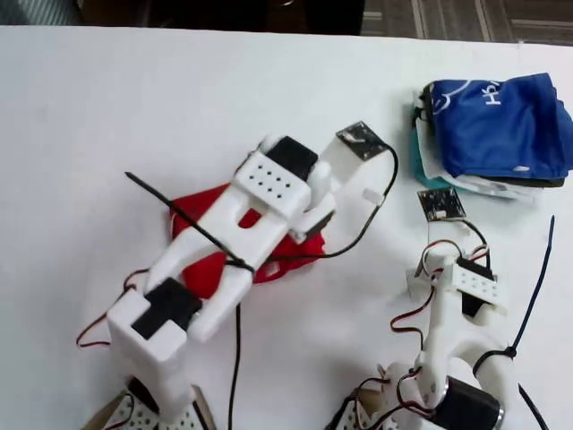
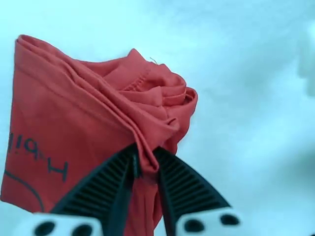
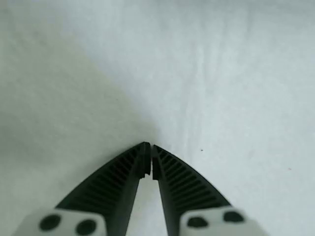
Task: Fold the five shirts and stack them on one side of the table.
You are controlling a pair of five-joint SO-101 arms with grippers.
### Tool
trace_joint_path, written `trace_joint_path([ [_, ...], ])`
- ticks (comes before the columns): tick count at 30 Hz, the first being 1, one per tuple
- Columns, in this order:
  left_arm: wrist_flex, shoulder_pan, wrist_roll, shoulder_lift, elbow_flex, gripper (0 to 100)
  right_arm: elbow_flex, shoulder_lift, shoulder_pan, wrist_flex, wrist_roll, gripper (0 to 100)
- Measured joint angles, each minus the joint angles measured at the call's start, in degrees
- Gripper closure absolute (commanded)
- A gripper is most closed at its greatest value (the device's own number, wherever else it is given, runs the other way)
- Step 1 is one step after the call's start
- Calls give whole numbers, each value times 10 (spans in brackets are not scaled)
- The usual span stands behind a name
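light bright, even | table [image 1: 134, 107] near glare | shadows soft, faint under arms [image 1: 242, 224]; broad grey patch beside right gripper [image 3: 150, 157] | floor [image 1: 448, 18] at 12 o'clock dim

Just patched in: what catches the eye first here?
The bunched red shirt stands out near the middle of the white table, pinched in the left claw. At the far right sits a stack of folded shirts, blue on top. The right claw is shut on nothing above the table.
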Motion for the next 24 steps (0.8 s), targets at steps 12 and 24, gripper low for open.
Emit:
trace_joint_path([
  [12, -76, 1, 0, 0, 106, 826, 0, 0, 0, 0, 0, 978],
  [24, -71, -29, -1, -43, 63, 806, 0, 0, 0, 0, 0, 978],
])
